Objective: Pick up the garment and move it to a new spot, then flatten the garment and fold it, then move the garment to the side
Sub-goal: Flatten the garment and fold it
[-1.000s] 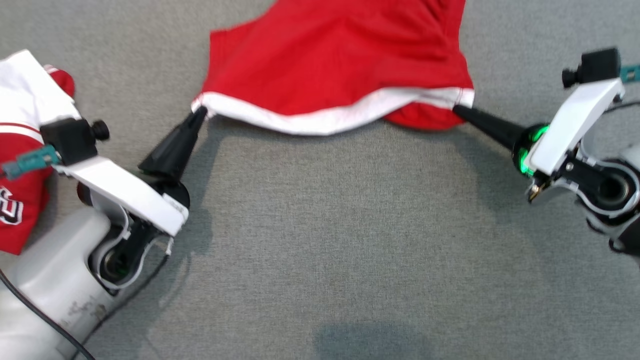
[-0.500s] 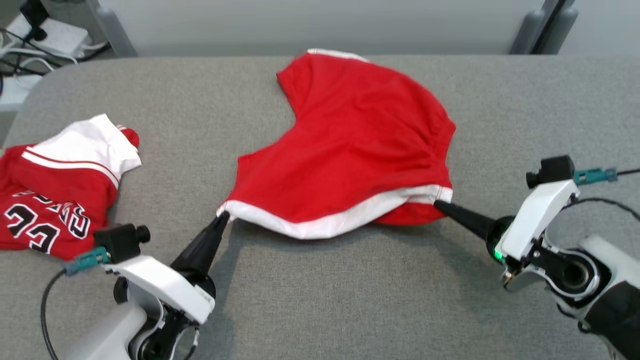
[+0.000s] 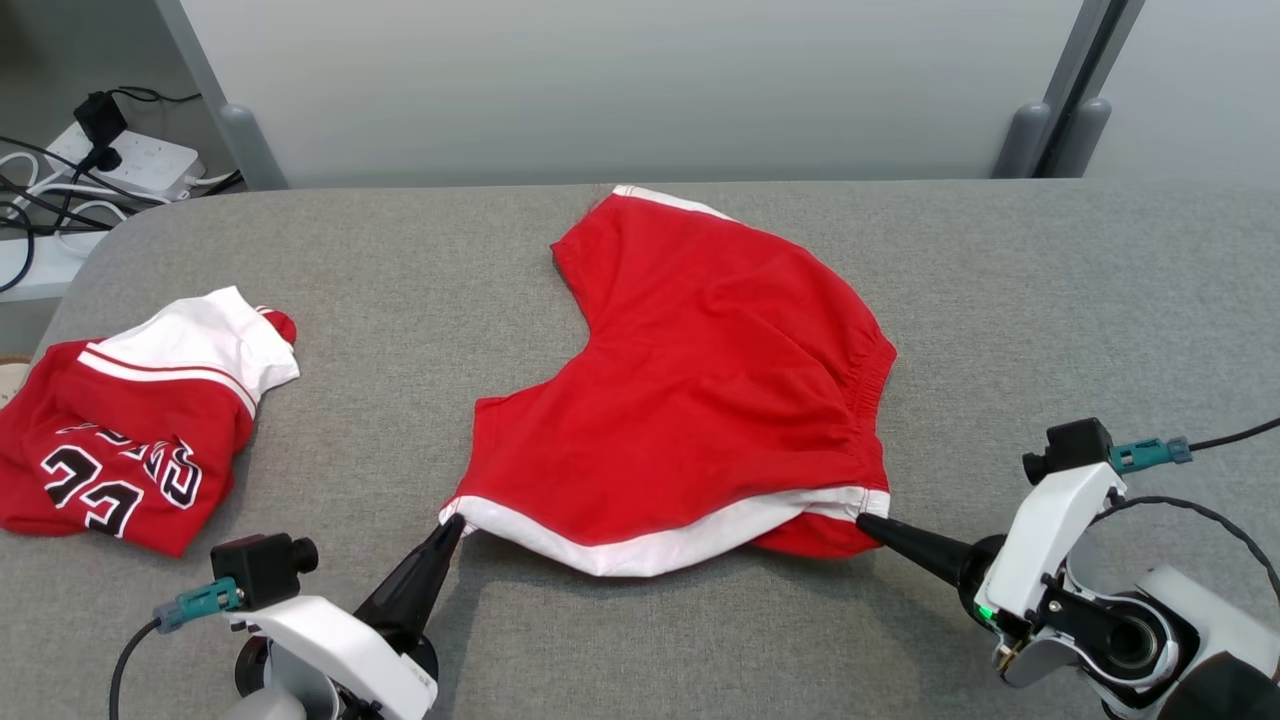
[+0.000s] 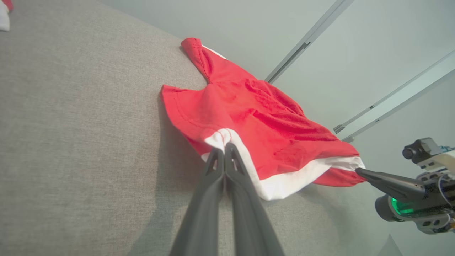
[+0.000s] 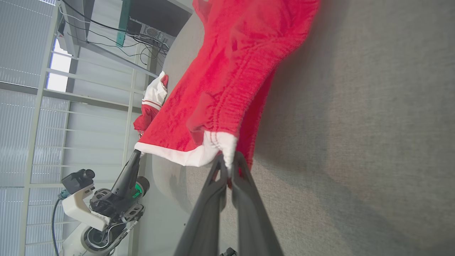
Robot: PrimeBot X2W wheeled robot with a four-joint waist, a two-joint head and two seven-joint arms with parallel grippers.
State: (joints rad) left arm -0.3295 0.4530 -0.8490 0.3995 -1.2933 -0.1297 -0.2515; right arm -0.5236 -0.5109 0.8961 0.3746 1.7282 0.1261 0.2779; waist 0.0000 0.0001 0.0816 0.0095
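A grey fabric-topped desk (image 3: 640, 640) stands before a pale wall panel (image 3: 620, 90). Beyond its far left corner lie a white power strip (image 3: 150, 160) and dark cables (image 3: 40, 200).

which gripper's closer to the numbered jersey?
Left. The left gripper pinches one hem corner of the shorts, with the jersey off to its left; the right gripper holds the other corner, across the shorts.

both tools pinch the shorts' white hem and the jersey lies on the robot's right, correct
No: the jersey lies on the robot's left, per the head view. Both the left tool and right tool do pinch the white hem of the shorts.
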